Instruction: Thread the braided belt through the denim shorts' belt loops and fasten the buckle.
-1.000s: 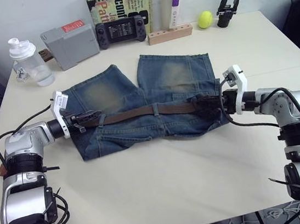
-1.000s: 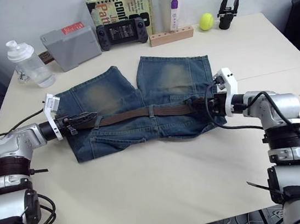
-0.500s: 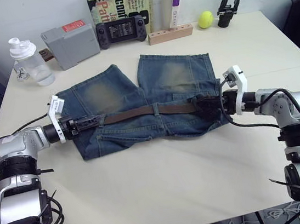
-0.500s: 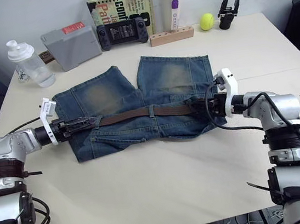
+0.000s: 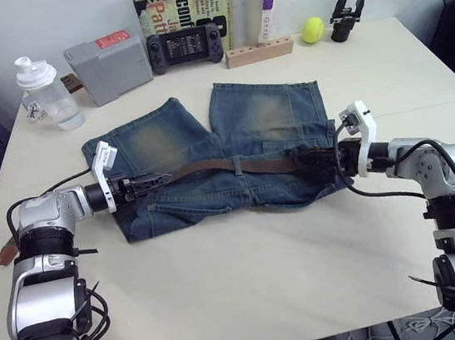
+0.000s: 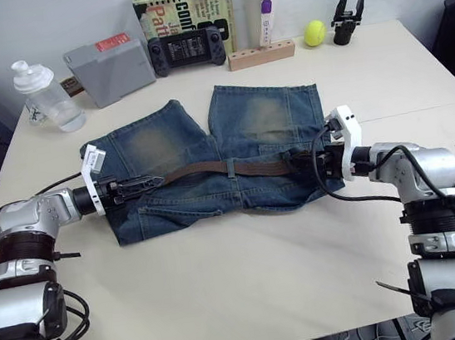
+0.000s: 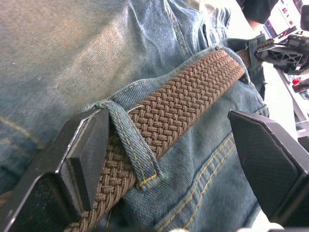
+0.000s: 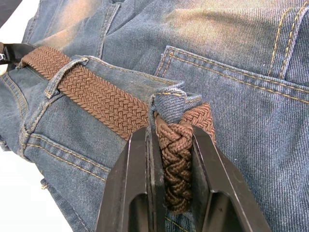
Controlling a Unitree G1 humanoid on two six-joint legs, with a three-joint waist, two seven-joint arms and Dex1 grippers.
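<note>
The braided belt (image 5: 210, 168) is lying along the waistband of the denim shorts (image 5: 217, 150), already passing under several belt loops (image 7: 133, 145). Judge it soft and floppy: the weave is going to sag and bunch when you push it, though its rough surface should be giving the pads good friction. Take hold of it edge-on, close to a loop, so only a short length is flexing ahead of the grip. The denim looks thick but loose, so it is likely to be dragging along with any pull unless one side is pinning it.

Your right gripper (image 8: 176, 193) is clamping the belt's edges just beside a loop at the right side of the waistband. Your left gripper (image 7: 169, 159) is hanging released, fingers (image 7: 87, 150) spread wide either side of the belt at a left loop. You are not seeing the buckle clearly in any view.

Beyond the shorts, a water bottle (image 5: 45, 93), a grey box (image 5: 106, 67) and a game controller (image 5: 184, 47) are sitting close together along the table (image 5: 251, 284).
</note>
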